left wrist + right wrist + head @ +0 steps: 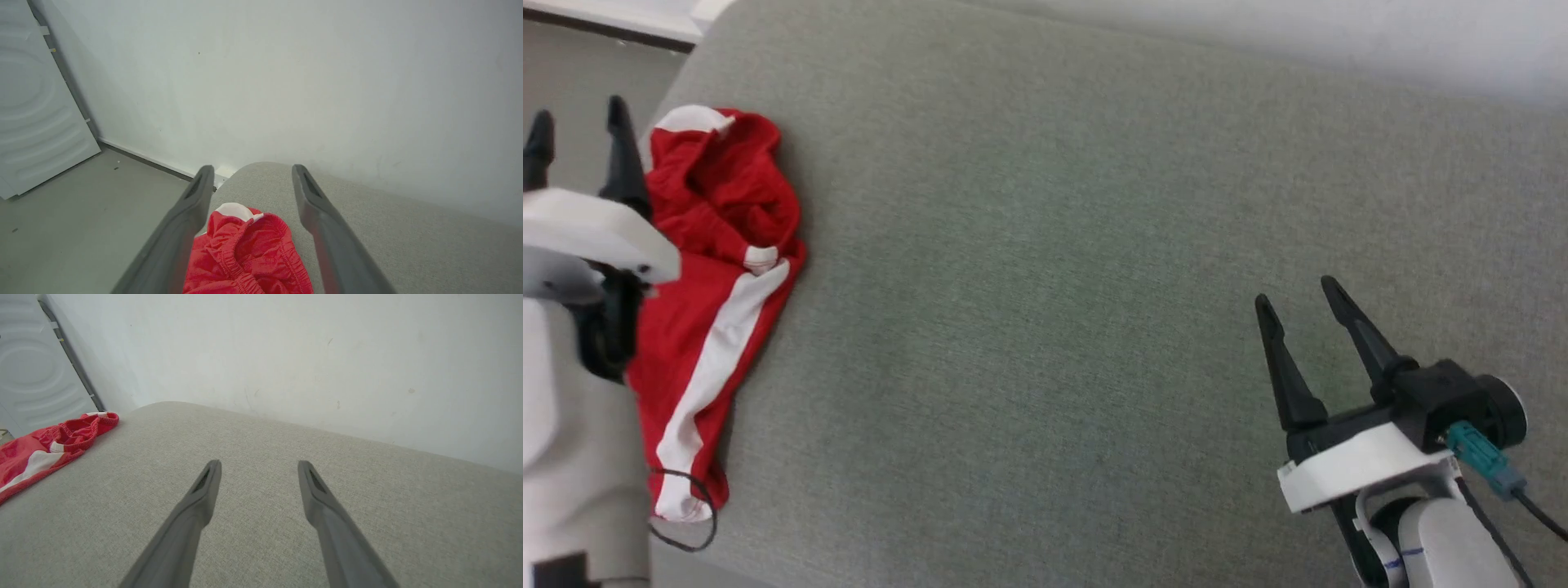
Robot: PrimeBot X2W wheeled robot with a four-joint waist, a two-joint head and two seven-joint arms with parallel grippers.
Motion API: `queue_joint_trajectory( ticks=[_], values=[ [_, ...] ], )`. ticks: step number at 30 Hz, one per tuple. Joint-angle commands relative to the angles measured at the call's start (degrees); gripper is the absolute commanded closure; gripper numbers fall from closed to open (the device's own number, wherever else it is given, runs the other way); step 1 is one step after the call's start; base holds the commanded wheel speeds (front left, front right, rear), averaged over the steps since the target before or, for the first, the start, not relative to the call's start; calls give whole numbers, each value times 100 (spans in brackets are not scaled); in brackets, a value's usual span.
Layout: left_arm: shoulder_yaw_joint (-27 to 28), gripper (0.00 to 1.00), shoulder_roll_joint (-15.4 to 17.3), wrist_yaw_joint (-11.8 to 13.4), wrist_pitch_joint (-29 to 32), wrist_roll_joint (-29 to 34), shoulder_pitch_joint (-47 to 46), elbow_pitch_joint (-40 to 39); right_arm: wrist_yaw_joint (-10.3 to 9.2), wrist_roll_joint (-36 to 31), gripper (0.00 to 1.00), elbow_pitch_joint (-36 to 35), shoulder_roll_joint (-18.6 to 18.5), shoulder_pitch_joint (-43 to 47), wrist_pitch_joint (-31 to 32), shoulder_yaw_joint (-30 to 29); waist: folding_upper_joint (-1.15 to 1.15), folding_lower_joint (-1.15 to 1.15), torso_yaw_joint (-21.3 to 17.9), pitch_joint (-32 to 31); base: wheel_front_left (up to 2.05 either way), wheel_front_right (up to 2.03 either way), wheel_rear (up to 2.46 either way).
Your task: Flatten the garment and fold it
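Note:
The garment (715,269), bright red with broad white bands, lies crumpled along the left edge of a grey-green cushioned surface (1054,269). Its bunched elastic waistband (249,249) lies below and between my left fingers in the left wrist view. My left gripper (578,126) hovers open at the far left, beside and above the garment, with nothing between its fingers. My right gripper (1298,294) stands open over bare fabric at the lower right, far from the garment (45,451), which lies at the left edge of the right wrist view.
A thin black cable loop (686,510) hangs by the garment's near end. The cushion's left edge drops to a grey floor (73,220). A white wall (286,81) runs behind the cushion, and a white door (32,102) stands at the far left.

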Motion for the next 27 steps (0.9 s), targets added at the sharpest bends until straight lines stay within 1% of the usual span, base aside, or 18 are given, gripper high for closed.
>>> queue_joint_trajectory(
  ticks=[1,7,13,18,19,21,22,23,25,27],
  values=[
    [57,0,160,-65,310,-114,-274,377,-4,25,0,-11,-24,-142,6,43,-1,-1,-241,388,0,0,0],
    [135,0,475,-211,1480,-562,-844,1475,-4,104,0,-6,-89,-365,-28,178,-1,-1,-338,783,0,0,0],
    [205,0,755,-294,2698,-942,-1070,2470,-4,173,0,36,-103,-585,-64,394,-1,-1,-441,1055,0,0,0],
    [191,0,791,-277,3601,-1095,-927,2893,-4,230,0,109,-105,-627,-85,424,-1,-1,-533,1077,0,0,0],
    [191,0,791,-277,3601,-1095,-927,2893,-4,230,0,109,-105,-627,-85,424,-1,-1,-533,1077,0,0,0],
    [146,0,800,-271,3868,-1103,-859,2944,-4,236,0,131,-103,-625,-97,431,-1,-1,-552,1065,0,0,0],
    [110,17,797,-276,3964,-1097,-821,2940,-4,237,0,142,-102,-627,-100,436,-1,-1,-562,1058,0,0,0],
    [78,54,791,-281,4048,-1094,-781,2929,-4,243,0,154,-101,-635,-102,444,-1,-1,-571,1042,0,0,0],
    [22,100,779,-291,4170,-1092,-714,2871,-4,270,0,174,-96,-653,-101,464,-1,-1,-582,1004,0,0,0],
    [-10,100,769,-282,4138,-1081,-665,2755,-4,294,0,203,-91,-668,-109,480,-1,-1,-589,933,0,0,0]
  ],
)
